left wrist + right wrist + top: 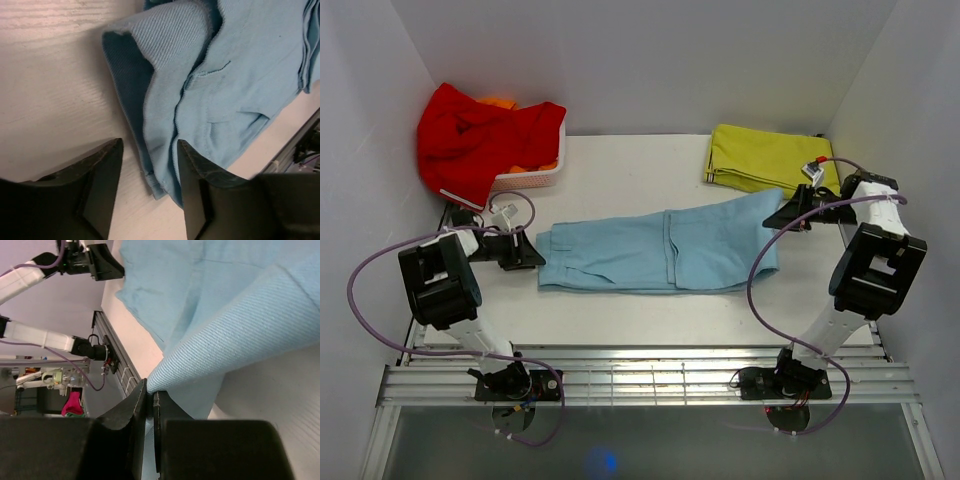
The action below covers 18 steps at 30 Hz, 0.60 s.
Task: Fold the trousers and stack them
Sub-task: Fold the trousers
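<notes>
The light sky-blue trousers [660, 250] lie flat across the middle of the table, waist end at the left, leg ends at the right. My left gripper [532, 252] is open at the waist edge; in the left wrist view [148, 167] its fingers straddle the corner of the trousers [235, 75] low over the table. My right gripper [786, 215] is shut on the leg end of the trousers [225, 355] and holds that corner lifted off the table; in the right wrist view [151, 392] the cloth is pinched between the closed fingers.
A folded yellow-green garment [765, 160] lies at the back right. A white basket [535, 175] at the back left holds a bright red garment [480, 135]. White walls close in on three sides. A metal rail [640, 375] runs along the near edge.
</notes>
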Available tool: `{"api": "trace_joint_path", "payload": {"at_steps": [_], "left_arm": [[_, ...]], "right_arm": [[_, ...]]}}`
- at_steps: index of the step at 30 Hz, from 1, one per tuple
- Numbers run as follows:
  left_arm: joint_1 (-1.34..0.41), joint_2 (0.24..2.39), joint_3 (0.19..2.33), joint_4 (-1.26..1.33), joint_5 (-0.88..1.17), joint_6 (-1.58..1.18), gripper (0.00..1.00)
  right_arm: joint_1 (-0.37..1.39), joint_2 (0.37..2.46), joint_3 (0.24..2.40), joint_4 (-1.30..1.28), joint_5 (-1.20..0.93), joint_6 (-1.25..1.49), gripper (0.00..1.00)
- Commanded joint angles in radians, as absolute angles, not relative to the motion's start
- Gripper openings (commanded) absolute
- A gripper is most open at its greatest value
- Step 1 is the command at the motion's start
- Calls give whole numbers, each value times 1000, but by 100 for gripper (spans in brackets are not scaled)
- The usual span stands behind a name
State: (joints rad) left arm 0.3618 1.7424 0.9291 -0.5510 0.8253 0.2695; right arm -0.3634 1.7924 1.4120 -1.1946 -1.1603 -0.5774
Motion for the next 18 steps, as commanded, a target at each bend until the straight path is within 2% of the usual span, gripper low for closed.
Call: {"api": "trace_joint_path", "payload": {"at_steps": [1,4,5,6,9,14,18], "left_arm": [[356,1761,911,-508,880,281,56],[353,1764,899,-494,925,273,49],[351,1766,896,-489,931,270,41],[351,1769,893,-491,942,268,37],[347,1772,881,-489,963,273,23],[342,1764,877,-489,988,276,0],[319,1767,879,-488,993,282,0]], "right_arm": [[-290,1718,1437,-1071,-1336,-427,8],[-203,1646,1356,-759,-1289,-157,8],[-177,1619,1295,-656,-1264,14,8],[-152,1565,1261,-448,-1241,100,8],[-51,1499,1177,-158,-1139,330,8],[136,1525,1209,-48,-1060,458,8],[257,1591,1244,20,-977,529,8]]}}
